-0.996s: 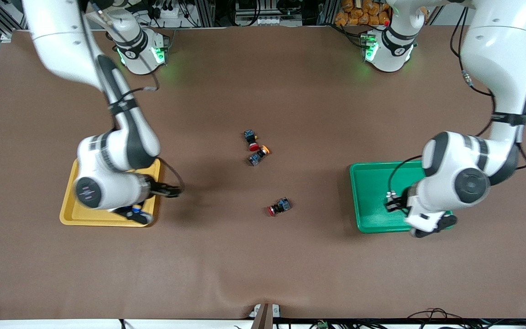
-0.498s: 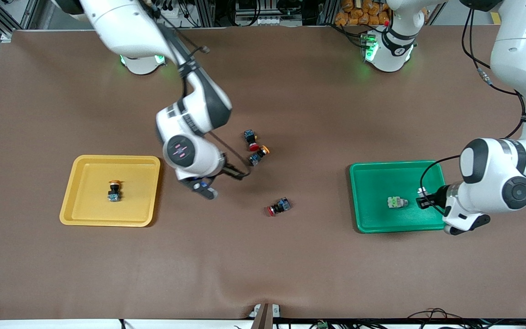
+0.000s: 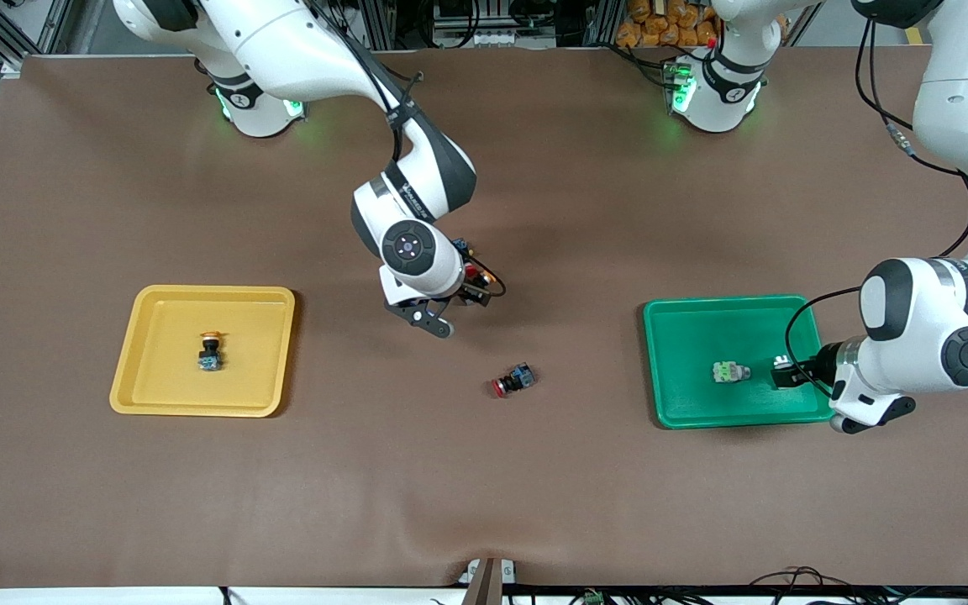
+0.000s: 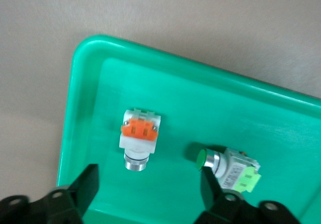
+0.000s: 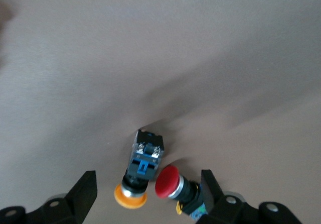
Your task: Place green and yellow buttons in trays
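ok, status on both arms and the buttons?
Right gripper open over loose yellow button, red button touching it. Left gripper open over green tray; green button in it.

The right arm is extended from its base toward the middle of the table, its wrist bent downward. The right gripper (image 5: 145, 199) is held low there, its fingers (image 5: 85, 189) spread apart with nothing clamped. The left arm is folded at its own end of the table. The left gripper (image 4: 148, 196) is pointed down, its fingers (image 4: 88, 181) parted and empty.
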Robot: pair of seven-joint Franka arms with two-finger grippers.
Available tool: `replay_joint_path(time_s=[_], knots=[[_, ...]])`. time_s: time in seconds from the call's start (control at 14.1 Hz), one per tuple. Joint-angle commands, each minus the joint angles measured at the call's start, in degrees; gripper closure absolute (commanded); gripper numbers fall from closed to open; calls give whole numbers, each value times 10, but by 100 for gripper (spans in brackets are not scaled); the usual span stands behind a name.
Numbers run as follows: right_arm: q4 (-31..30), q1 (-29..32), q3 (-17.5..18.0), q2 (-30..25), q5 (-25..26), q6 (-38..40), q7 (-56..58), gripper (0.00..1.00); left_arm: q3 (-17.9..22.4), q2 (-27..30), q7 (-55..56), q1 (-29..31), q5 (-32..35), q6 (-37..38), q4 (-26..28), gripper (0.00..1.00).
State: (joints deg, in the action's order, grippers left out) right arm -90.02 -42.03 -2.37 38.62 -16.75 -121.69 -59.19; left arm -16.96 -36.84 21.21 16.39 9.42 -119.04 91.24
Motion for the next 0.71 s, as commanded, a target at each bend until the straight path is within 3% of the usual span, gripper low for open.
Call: replay_joint_path(time_s=[0.0, 0.28, 0.43, 0.57, 0.64], knots=[[-11, -10, -7, 8, -8, -30, -5, 34, -5, 49, -19, 0, 11, 12, -14, 0], [-11, -28, -7, 32, -9, -79, -36, 34, -8, 140, -94, -1, 8, 26, -23, 0], [-10, -30, -7, 38, -9, -80, -37, 36, -18, 186, -98, -3, 6, 69, -30, 0], [-12, -35, -7, 43, -8, -88, -37, 56, -22, 227, -113, 1, 1, 105, -30, 0], [-11, -35, -7, 46, -5, -88, -37, 73, -23, 245, -122, 0, -5, 126, -30, 0]])
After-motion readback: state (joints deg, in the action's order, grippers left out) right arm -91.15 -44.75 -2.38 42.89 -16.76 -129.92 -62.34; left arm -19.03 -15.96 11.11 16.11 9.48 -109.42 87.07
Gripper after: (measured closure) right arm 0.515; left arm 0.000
